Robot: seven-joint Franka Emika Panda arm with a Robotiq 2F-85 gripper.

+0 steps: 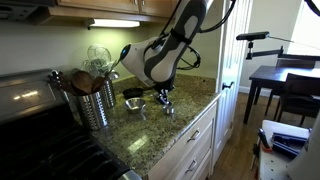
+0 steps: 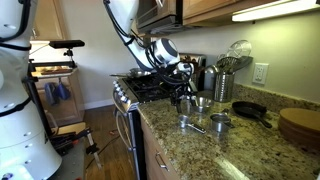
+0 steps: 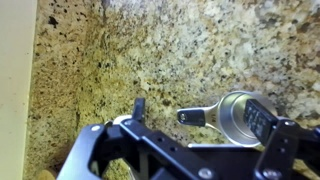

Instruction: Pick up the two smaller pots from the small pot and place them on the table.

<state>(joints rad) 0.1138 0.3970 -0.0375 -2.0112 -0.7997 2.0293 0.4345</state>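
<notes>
In the wrist view a tiny shiny steel pot (image 3: 238, 118) stands on the speckled granite table (image 3: 180, 50), its short handle pointing left. My gripper (image 3: 200, 114) is open and low over it. One finger is at the pot's right rim, and the other is beyond the handle tip. In both exterior views the gripper (image 1: 165, 100) (image 2: 186, 101) hangs just above this pot (image 1: 166, 110) (image 2: 186, 122). Another tiny steel pot (image 2: 220, 122) stands beside it. The slightly larger small pot (image 2: 203, 103) (image 1: 133, 103) stands behind them.
A steel utensil holder (image 1: 95, 105) and whisk stand by the stove (image 2: 150, 88). A dark round pan (image 2: 250, 110) and a wooden board (image 2: 300, 125) lie further along the counter. The counter's front edge (image 1: 190, 125) is close. A dark dining table (image 1: 285, 75) stands beyond.
</notes>
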